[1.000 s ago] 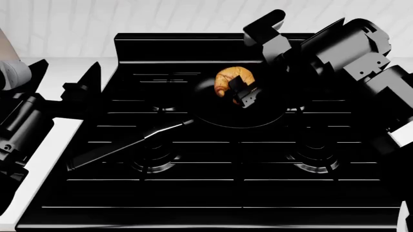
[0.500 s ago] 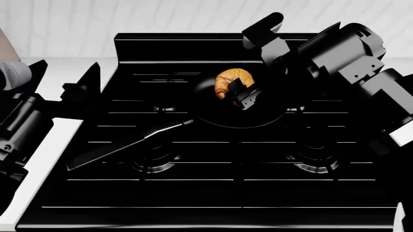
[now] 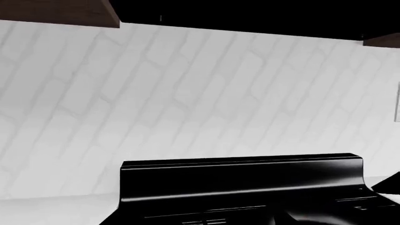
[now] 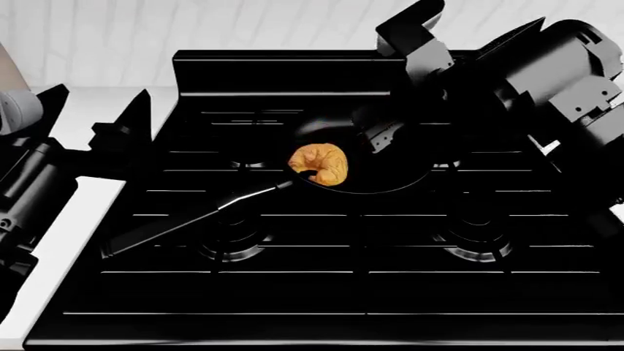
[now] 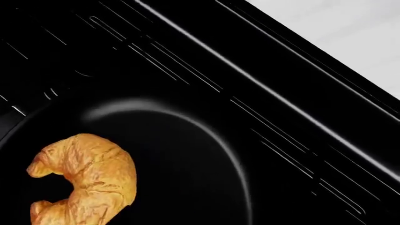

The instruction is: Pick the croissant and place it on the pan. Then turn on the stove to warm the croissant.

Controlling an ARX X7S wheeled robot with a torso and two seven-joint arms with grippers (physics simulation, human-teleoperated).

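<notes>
No lettering, brand, number or sign can be read anywhere: the black stove (image 4: 322,241), the pan (image 4: 390,172) and the white tiled wall (image 3: 187,93) behind them all show plain surfaces.

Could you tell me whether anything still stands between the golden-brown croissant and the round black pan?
Nothing visible does: the golden-brown crescent croissant already lies inside the round black frying pan, near its handle side, with the right gripper above and clear of it.
</notes>
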